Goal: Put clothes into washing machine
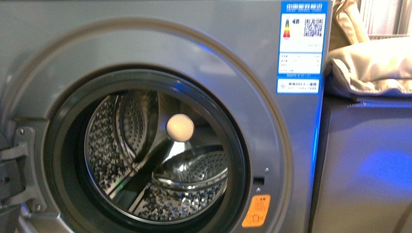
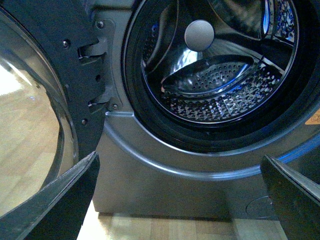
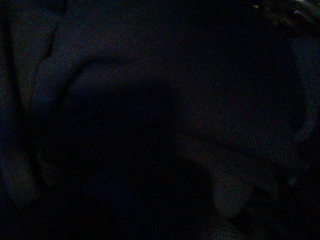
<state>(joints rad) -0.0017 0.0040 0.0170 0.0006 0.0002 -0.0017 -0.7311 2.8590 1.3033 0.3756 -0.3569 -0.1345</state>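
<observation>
The silver-grey washing machine (image 1: 160,48) fills the front view. Its porthole is open and the perforated steel drum (image 1: 160,165) shows nothing inside. It also shows in the left wrist view (image 2: 150,170), with the drum (image 2: 220,90) above. My left gripper (image 2: 180,200) is open and empty, low in front of the machine's panel below the porthole. Its dark fingers (image 2: 60,200) stand wide apart. The right wrist view is dark. The clothes and my right gripper show in no other view.
The machine's glass door (image 2: 30,125) hangs open on its hinge at the left. A grey-brown cabinet (image 1: 364,170) stands right of the machine with beige padded fabric (image 1: 374,68) on top. A wooden floor (image 2: 165,227) lies below.
</observation>
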